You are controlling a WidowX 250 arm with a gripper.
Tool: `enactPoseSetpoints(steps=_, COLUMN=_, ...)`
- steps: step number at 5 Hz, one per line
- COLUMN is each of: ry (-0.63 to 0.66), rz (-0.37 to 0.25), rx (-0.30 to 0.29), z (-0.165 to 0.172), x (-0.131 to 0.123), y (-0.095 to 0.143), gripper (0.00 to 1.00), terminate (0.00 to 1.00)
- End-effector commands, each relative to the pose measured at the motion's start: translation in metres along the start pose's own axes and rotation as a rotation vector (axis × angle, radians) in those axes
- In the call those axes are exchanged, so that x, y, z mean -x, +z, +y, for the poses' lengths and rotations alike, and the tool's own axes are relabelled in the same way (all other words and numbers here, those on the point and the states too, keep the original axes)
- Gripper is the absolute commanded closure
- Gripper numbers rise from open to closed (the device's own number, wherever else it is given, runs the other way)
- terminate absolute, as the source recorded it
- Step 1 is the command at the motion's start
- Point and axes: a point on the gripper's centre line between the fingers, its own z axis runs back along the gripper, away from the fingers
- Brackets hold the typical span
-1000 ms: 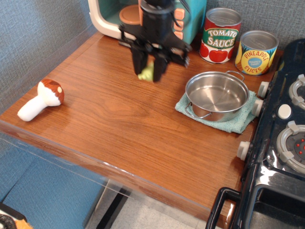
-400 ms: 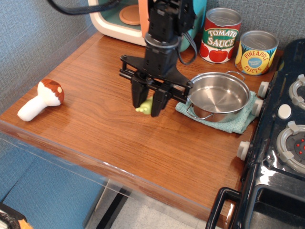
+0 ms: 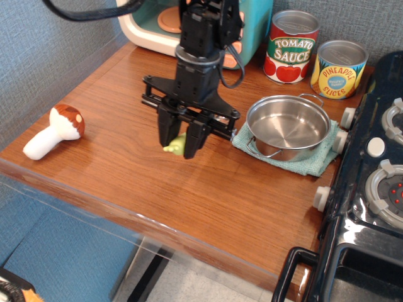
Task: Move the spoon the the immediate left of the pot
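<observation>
My black gripper (image 3: 179,143) points down over the wooden counter, left of the pot. Its fingers are shut on the spoon's (image 3: 176,145) yellow-green handle, which shows between them close to the counter surface; the silver bowl is hidden. The shiny steel pot (image 3: 287,126) with wire loop handles sits on a teal cloth (image 3: 318,158), about a hand's width right of the gripper.
A toy mushroom (image 3: 55,131) lies near the counter's left edge. A tomato sauce can (image 3: 291,47) and a pineapple slices can (image 3: 339,69) stand behind the pot. A black toy stove (image 3: 371,182) is at the right. A teal and cream appliance (image 3: 151,25) stands at the back.
The gripper has come forward and down from the back of the counter with the spoon, then shifted a little to the left, away from the pot.
</observation>
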Motion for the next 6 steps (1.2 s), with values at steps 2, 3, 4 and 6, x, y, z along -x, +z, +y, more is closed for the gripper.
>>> enactPoseSetpoints(steps=2, ry=0.038, rz=0.039, rx=0.114, z=0.018, x=0.016, y=0.018, gripper=0.00, terminate=0.00)
enactPoseSetpoints(steps=3, ry=0.031, rz=-0.010, rx=0.141, z=0.017, x=0.016, y=0.022, gripper=0.00, terminate=0.00)
enactPoseSetpoints(steps=4, ry=-0.029, rz=-0.187, rx=0.095, z=0.013, x=0.011, y=0.030, gripper=0.00, terminate=0.00)
enactPoseSetpoints(steps=6, ry=-0.029, rz=-0.187, rx=0.095, z=0.013, x=0.011, y=0.030, gripper=0.00, terminate=1.00)
